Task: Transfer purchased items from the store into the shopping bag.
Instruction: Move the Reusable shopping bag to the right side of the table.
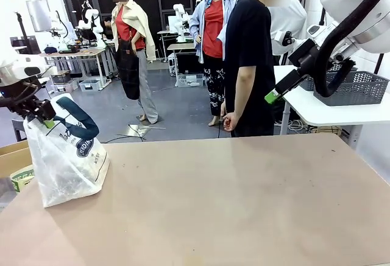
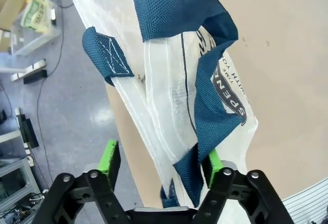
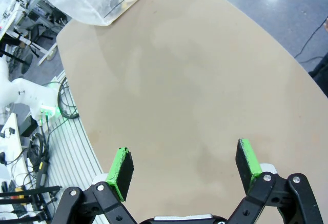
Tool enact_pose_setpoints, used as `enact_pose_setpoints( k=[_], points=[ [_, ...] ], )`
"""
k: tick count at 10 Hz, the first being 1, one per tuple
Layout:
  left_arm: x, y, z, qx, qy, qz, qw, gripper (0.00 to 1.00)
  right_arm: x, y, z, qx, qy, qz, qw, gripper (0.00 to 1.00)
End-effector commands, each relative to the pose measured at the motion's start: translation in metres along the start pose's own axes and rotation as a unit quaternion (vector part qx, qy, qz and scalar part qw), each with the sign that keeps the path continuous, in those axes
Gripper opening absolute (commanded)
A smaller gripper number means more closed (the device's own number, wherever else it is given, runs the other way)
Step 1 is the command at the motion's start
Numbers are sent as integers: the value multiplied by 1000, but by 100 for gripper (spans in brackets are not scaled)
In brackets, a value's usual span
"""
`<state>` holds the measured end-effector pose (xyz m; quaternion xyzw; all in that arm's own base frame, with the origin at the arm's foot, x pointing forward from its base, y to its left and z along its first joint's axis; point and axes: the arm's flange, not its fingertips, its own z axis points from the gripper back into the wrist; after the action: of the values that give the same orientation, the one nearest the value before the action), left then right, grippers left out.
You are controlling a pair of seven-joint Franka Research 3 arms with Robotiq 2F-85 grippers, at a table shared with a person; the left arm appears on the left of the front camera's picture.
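The shopping bag [image 1: 67, 159], whitish plastic with navy strap handles, stands at the table's left end. My left gripper [image 1: 41, 117] hovers at its top. In the left wrist view that gripper [image 2: 161, 162] is open, its green pads [image 2: 110, 157] wide apart. The bag's upper edge [image 2: 154, 106] and one navy strap [image 2: 210, 106] pass between them, with the strap lying against one pad. My right gripper [image 1: 272, 96] hangs high at the right, open and empty [image 3: 187, 165] above bare table. The store [image 1: 348, 87], a dark grey lattice basket, sits on a white side table behind the right arm.
A person in a black shirt [image 1: 247, 65] stands at the far edge. The white side table [image 1: 332, 112] sits at the far right. A cardboard box [image 1: 12, 156] lies off the table's left edge. The brown tabletop [image 1: 231, 199] stretches wide and bare.
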<state>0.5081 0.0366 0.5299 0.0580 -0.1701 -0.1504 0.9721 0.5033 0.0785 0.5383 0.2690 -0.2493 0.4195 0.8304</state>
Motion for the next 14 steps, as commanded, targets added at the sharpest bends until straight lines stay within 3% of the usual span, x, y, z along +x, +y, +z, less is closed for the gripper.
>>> enact_pose_setpoints(
  k=[1, 11, 14],
  points=[
    [5, 1, 2, 4, 9, -1, 1000, 100, 1, 1, 1, 3, 0, 1, 1000, 100],
    [4, -11, 27, 18, -3, -17, 1000, 100, 1, 1, 1, 3, 0, 1, 1000, 100],
    [19, -18, 51, 14, -19, -65, 998, 100, 1, 1, 1, 3, 0, 1, 1000, 100]
  ],
)
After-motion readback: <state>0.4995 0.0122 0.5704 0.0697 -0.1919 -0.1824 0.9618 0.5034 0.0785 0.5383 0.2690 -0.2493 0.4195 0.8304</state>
